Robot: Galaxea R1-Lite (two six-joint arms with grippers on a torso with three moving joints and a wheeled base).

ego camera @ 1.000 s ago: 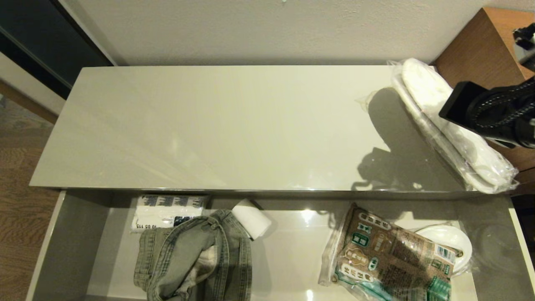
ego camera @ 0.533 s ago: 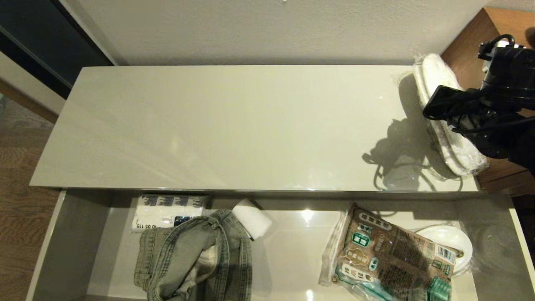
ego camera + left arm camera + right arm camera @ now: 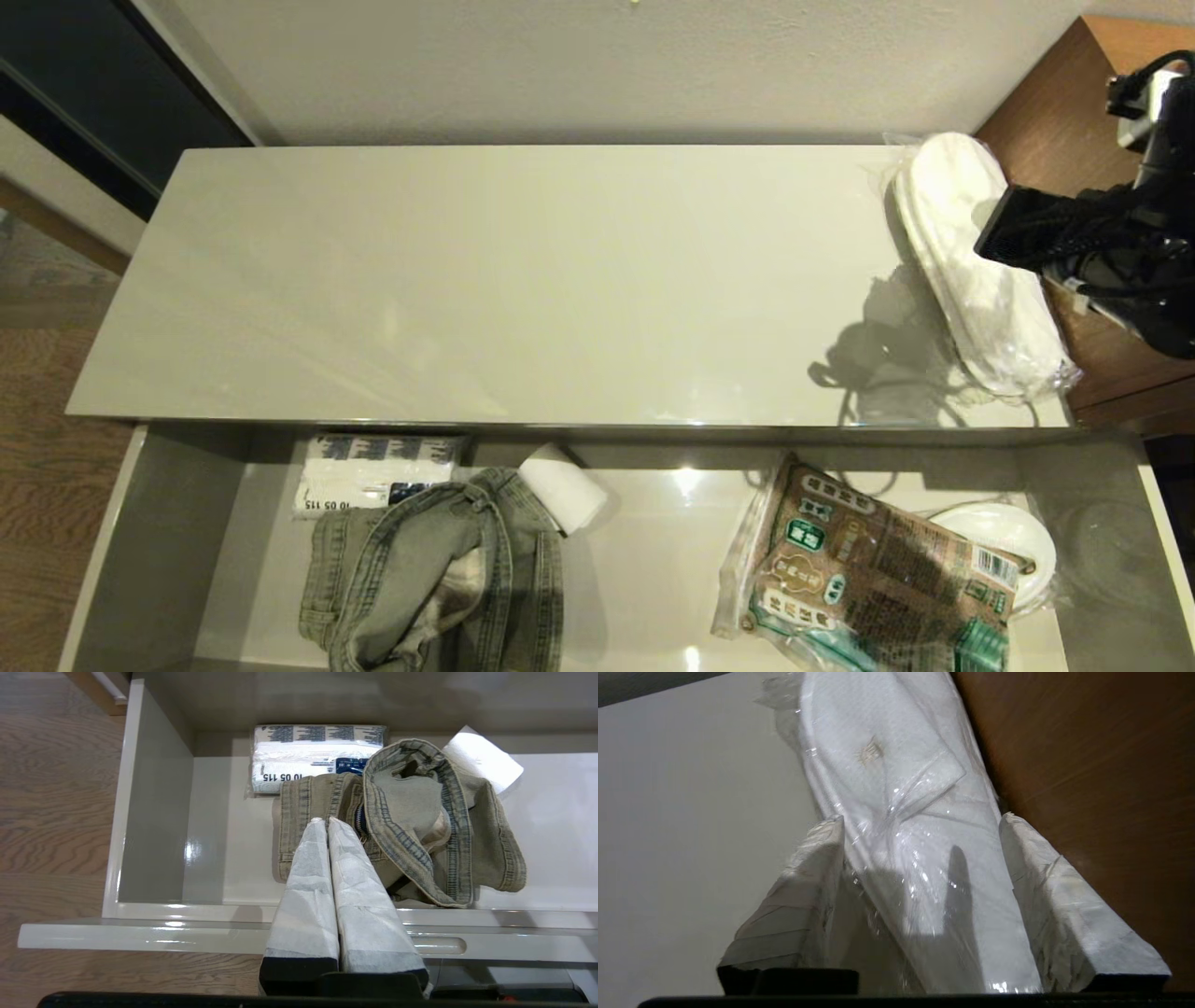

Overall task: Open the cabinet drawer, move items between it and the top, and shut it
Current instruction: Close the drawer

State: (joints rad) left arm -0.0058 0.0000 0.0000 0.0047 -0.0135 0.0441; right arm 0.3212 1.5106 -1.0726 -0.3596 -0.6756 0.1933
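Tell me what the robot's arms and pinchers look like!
The right arm is black and boxy, with looping black cables. Each gripper has two wedge-shaped fingers wrapped in wrinkly white tape, on a black base: see the left gripper and the right gripper.

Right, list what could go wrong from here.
1. The slippers lie at the right end of the top, by the desk; a nudge could tip them off.
2. The right gripper stands open around them, and the loose plastic wrap could snag a finger.
3. The jeans stand bunched up and might catch when the drawer closes.
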